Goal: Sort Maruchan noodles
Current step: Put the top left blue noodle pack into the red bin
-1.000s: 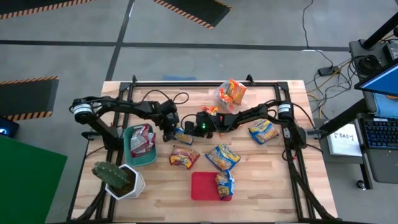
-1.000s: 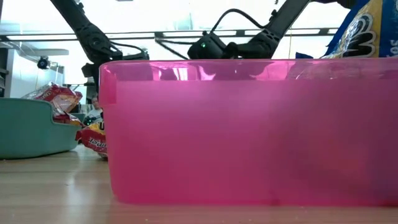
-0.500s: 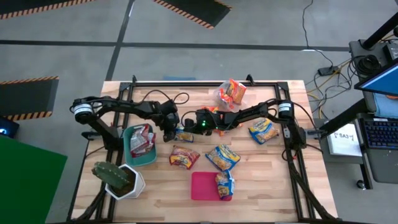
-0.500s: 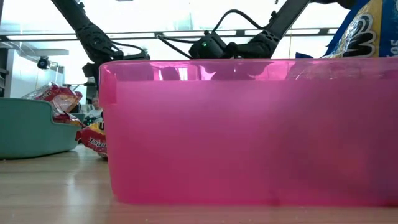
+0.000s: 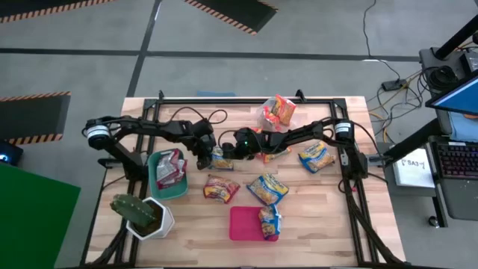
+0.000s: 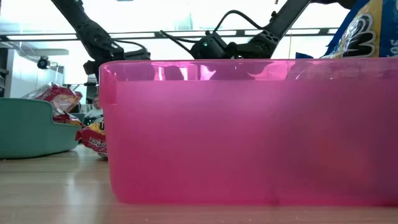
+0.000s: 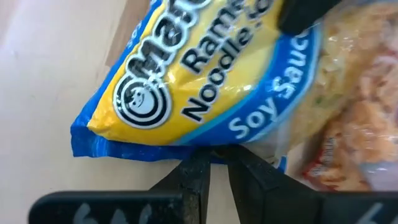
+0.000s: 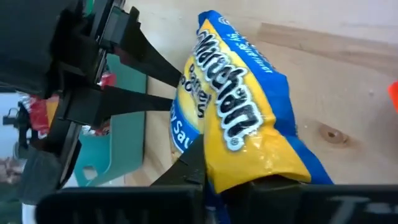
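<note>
**While Pinched at Both Ends: Light, Crinkly, Easy to Lose**

Although small and flat, not to be treated as stiff. Seen in the left wrist view: blue-and-yellow packet (image 7: 205, 81), glossy plastic, puffed a little with air, with a hard noodle block inside. Judged very light, slippery on the printed faces, and fragile inside, since the block would probably crack under a hard squeeze.

Lies near the middle of the table (image 5: 328, 217), just beside the teal bin (image 5: 158, 190), between the two grippers. Seems partly lifted at one end, but cannot tell for sure.

Left gripper (image 7: 217, 171): jaws nearly together, pinching the thin sealed edge of the packet. Right gripper (image 5: 228, 152): jaws pressed together on the opposite end of the same packet, by the look of the right wrift view's close framing.

Best to take hold at the flat sealed seam, as here, and not across the slick belly. Better also with one gripper only, because pulling from both ends could tear the wrapper or let it slip out.

Elsewhere: more blue-and-yellow packets loose on the table, one (image 5: 269, 223) in the red bin (image 5: 243, 223), orange ones in the clear bin (image 5: 278, 112), silver and red ones in the teal bin.
</note>
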Controlling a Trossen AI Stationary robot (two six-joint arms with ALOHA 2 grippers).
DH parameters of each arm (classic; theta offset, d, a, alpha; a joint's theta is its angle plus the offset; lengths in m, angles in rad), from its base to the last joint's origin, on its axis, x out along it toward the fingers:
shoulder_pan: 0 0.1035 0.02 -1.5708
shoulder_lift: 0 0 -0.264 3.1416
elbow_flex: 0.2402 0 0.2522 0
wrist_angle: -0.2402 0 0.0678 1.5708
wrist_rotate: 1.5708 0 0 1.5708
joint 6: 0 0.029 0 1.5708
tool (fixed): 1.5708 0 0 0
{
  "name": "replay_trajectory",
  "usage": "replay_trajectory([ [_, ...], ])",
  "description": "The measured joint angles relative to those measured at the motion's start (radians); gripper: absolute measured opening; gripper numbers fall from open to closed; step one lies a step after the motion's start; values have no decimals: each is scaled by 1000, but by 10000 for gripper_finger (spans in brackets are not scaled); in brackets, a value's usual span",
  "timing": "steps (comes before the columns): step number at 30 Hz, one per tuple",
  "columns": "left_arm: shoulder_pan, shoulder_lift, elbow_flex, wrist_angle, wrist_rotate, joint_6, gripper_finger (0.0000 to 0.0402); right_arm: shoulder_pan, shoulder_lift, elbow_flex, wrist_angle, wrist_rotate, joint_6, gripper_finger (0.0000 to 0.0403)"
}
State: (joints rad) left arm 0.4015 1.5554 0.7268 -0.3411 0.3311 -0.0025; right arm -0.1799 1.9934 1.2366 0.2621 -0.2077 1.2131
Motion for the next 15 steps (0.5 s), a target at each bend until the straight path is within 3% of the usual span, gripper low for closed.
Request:
replay_trajectory([
  [7, 0, -132, 30, -79, -6, 12, 37, -2, -110, 1, -124, -10, -59, 13],
  [15, 0, -315, 76, -66, -10, 21, 37, 1, -297, 101, -469, -10, -143, 12],
])
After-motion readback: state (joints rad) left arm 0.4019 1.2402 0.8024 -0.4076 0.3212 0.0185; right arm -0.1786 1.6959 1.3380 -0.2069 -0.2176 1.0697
